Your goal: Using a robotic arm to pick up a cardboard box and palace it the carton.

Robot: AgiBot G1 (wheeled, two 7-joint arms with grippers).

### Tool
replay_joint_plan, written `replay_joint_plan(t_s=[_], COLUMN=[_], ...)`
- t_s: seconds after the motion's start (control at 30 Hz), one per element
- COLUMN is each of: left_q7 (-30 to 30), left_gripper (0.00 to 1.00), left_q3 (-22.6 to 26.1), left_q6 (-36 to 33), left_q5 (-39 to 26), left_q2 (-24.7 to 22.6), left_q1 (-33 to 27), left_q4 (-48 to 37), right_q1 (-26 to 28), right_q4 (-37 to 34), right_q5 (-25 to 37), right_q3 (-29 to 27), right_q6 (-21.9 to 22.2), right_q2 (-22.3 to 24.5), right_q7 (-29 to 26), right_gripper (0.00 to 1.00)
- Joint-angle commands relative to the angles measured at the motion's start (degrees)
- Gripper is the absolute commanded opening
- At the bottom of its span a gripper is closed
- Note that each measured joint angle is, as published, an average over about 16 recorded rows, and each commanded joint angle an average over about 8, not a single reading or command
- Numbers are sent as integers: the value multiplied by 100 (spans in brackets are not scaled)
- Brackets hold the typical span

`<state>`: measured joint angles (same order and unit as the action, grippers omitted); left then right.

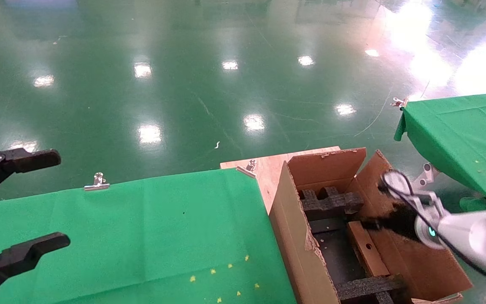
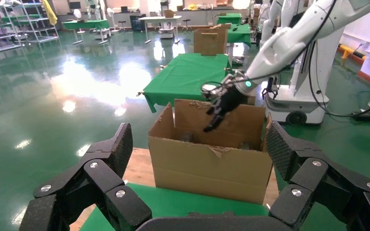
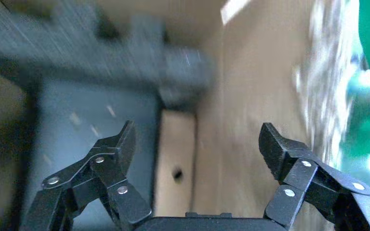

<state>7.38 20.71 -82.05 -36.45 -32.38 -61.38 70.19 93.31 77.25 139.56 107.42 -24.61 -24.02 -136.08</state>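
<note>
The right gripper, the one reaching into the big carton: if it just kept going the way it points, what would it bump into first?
Probably the cardboard box lying inside the carton. The open right gripper points at it, with the box showing between its fingers. Depth is unclear.

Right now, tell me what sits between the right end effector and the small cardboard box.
Nothing visible. The right end effector hangs open inside the carton, and the cardboard box lies beyond its fingertips beside the carton's wall, with the black foam inserts off to the sides.
</note>
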Motion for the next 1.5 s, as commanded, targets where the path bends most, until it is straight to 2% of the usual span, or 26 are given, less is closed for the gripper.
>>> replay_joint_plan(t_s=[0.03, 0.5, 0.63, 0.8, 1.0, 1.13, 1.5], left_q7=[0, 0, 0, 0, 0, 0, 0], left_gripper=[100, 100, 100, 100, 100, 100, 100], left_q3=[0, 0, 0, 0, 0, 0, 0], left_q6=[0, 0, 1, 1, 1, 1, 1], left_q5=[0, 0, 1, 2, 2, 2, 2], left_q2=[0, 0, 1, 1, 1, 1, 1], left_q1=[0, 0, 1, 2, 2, 2, 2], left_q4=[0, 0, -1, -2, -1, -1, -2], right_q1=[146, 1721, 2001, 2087, 1973, 1822, 953], right_q4=[40, 145, 156, 159, 156, 144, 55], right_q5=[-86, -2142, -2561, -2690, -2580, -2720, -3968], right_q3=[-39, 291, 346, 365, 331, 95, -1523], right_q6=[91, 1098, 1268, 1330, 1241, 1046, -204], right_q2=[-2, -123, -128, -128, -132, -156, -322], right_q7=[100, 1683, 1878, 1908, 1902, 2152, 3975], right_gripper=[100, 100, 100, 100, 100, 100, 100])
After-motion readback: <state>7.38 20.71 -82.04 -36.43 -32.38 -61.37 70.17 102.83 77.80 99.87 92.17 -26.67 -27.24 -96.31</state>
